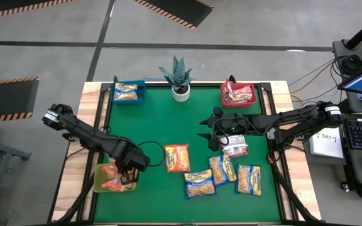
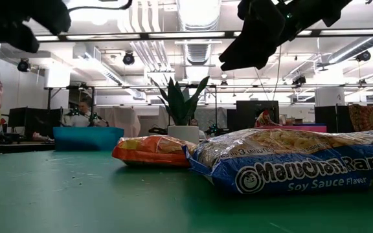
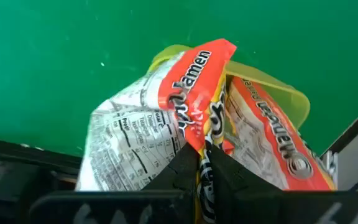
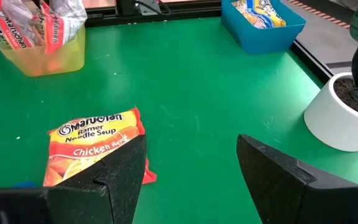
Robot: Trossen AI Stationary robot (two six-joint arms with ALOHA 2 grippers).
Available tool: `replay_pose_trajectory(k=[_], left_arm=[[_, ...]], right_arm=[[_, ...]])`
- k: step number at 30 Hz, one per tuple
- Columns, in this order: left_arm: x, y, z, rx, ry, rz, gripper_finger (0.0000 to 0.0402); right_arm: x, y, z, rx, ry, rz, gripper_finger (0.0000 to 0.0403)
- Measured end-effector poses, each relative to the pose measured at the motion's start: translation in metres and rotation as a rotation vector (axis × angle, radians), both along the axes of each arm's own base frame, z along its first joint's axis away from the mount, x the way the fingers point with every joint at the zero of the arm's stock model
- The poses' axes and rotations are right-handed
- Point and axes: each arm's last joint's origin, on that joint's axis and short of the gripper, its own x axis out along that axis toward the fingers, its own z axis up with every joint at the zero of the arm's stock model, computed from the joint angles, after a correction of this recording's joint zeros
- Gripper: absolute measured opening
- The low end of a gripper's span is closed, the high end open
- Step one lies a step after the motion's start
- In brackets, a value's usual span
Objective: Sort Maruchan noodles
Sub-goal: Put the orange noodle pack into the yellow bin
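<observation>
- Both arms reached over the green table (image 1: pixel 162 113) in the high view. The left gripper (image 1: pixel 128 174) hung over the yellow-green bin (image 1: pixel 99 183) at the near left corner, its fingers pinched on an orange packet (image 1: pixel 110 171) standing in that bin. The right gripper (image 1: pixel 211 130) hovered right of centre with fingers spread and nothing between them; a silvery packet (image 1: pixel 235 148) lay just beside it. A loose orange packet (image 1: pixel 177 157) lay at mid-table, with three blue-edged packets (image 1: pixel 199 183) next to it towards the near edge. The blue bin (image 1: pixel 129 92) and red bin (image 1: pixel 238 95) at the far edge each held packets, with a potted plant (image 1: pixel 180 77) between them.
- Low view: a blue-edged packet (image 2: pixel 296 162) lay closest, the loose orange packet (image 2: pixel 151 150) behind it, the plant (image 2: pixel 181 107) and blue bin (image 2: pixel 87 138) farther back.
- Left wrist view: the dark fingers (image 3: pixel 185 171) clamped the orange packet's (image 3: pixel 191 93) edge above the yellow-green bin (image 3: pixel 288 93).
- Right wrist view: wide-apart fingers (image 4: pixel 120 171) framed bare green table, the loose orange packet (image 4: pixel 92 146) partly behind the left finger.
</observation>
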Motion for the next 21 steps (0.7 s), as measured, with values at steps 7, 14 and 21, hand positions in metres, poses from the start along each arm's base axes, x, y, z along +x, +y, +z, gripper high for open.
replay_pose_trajectory(k=[7,14,21], left_arm=[[-0.01,-0.003,-0.016,-0.07,0.144,0.152,0.0],[-0.006,-0.005,-0.019,-0.02,0.065,0.156,0.0],[0.008,-0.01,-0.037,-0.045,-0.001,0.16,0.0]], right_arm=[[0.0,0.0,0.0,0.0,0.0,0.0,0.0238],[0.0,0.0,0.0,0.0,0.0,0.0,0.0238],[0.0,0.0,0.0,0.0,-0.001,0.0,0.0238]])
